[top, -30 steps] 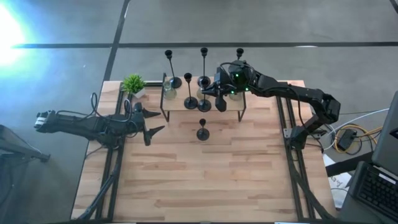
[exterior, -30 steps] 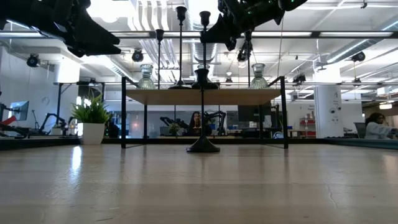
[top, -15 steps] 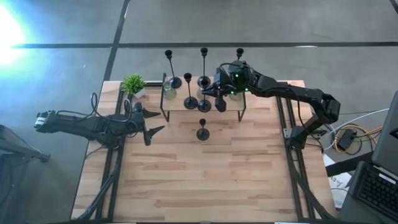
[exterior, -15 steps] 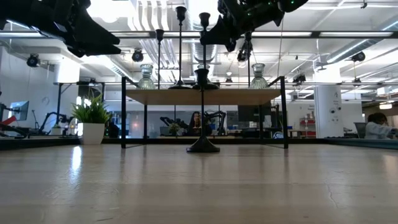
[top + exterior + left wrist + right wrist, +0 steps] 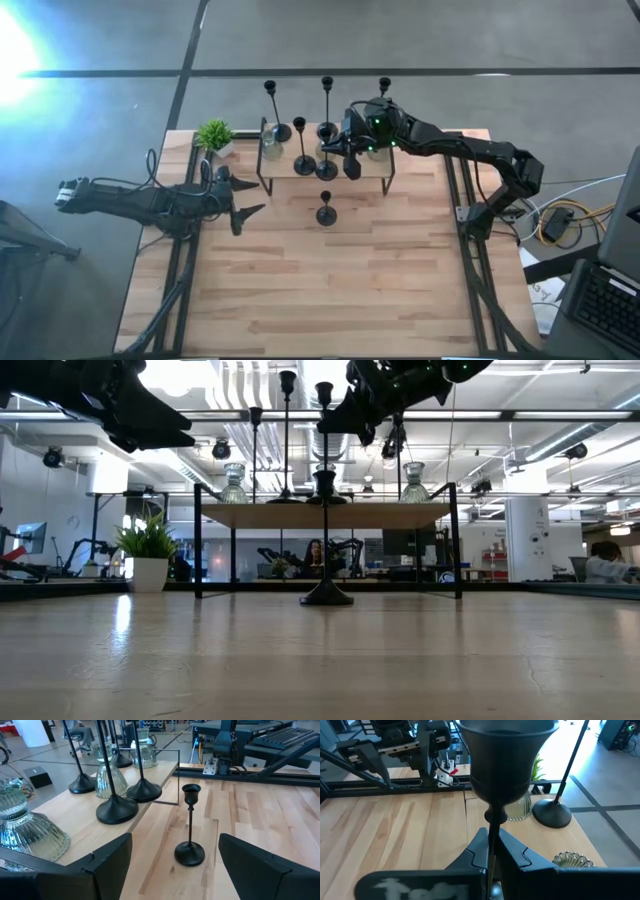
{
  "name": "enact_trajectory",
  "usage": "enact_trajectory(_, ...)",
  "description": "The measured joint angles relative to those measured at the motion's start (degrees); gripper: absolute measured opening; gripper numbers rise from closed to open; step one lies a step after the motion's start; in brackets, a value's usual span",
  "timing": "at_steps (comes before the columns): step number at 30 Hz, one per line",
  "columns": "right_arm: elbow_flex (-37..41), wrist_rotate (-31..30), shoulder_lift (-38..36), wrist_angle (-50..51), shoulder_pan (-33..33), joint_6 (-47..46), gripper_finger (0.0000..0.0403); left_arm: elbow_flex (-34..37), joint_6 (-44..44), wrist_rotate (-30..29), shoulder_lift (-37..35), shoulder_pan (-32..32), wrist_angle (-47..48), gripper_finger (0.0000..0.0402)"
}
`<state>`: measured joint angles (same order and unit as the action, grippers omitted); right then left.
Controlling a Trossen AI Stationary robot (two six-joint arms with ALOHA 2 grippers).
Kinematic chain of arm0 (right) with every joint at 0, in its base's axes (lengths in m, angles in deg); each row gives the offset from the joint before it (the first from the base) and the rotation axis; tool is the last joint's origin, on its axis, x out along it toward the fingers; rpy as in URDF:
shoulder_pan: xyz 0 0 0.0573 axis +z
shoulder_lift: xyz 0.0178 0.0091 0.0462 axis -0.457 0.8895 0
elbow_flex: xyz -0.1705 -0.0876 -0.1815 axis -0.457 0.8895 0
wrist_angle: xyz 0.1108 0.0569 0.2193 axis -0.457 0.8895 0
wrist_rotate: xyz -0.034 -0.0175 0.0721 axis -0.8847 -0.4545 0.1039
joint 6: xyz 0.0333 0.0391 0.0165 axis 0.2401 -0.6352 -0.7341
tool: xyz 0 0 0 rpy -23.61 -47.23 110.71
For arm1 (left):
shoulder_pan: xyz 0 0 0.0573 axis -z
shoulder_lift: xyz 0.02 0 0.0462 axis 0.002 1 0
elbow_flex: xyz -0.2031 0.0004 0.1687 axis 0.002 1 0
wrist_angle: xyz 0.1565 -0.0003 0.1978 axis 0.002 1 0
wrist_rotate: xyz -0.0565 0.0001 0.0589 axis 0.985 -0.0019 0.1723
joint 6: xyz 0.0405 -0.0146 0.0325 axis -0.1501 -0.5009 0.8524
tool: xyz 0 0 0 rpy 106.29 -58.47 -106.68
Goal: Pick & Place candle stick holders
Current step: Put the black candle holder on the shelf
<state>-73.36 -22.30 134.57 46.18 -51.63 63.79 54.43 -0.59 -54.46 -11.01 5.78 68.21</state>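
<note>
Right hand (image 5: 341, 157) is clamped on the thin stem of a black candle stick holder (image 5: 506, 757), standing on the raised shelf (image 5: 285, 165). Left hand (image 5: 243, 196), fingers apart, waits over the surface (image 5: 320, 290) at left.

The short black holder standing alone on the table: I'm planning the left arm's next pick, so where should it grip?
Grip the short black holder on its thin upright stem, between cup and domed base, coming in level from the left gripper side. The base looks too wide and low for fingers.
</note>
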Motion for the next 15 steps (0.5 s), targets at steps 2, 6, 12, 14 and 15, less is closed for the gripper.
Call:
enact_trajectory(2,-0.2,-0.1,0.0,0.1,0.0,0.0,0.0008,0.0,0.0,0.0,0.0,0.0,0.0,0.0300)
enact_trajectory(6,-0.7,-0.2,0.0,1.0,0.0,-0.2,0.0015,0.0,0.0,0.1,0.0,0.0,0.0,0.0300)
enact_trajectory(12,-0.8,-0.3,0.1,1.3,0.0,-0.2,0.0052,0.0,0.1,0.1,0.0,0.0,0.1,0.0300)
enact_trajectory(14,-0.8,-0.3,0.1,1.2,0.0,0.0,0.0066,0.0,0.1,0.1,0.0,0.0,0.1,0.0300)
enact_trajectory(15,-0.8,-0.3,0.1,1.2,0.0,0.0,0.0073,0.0,0.1,0.1,0.0,0.0,0.1,0.0300)
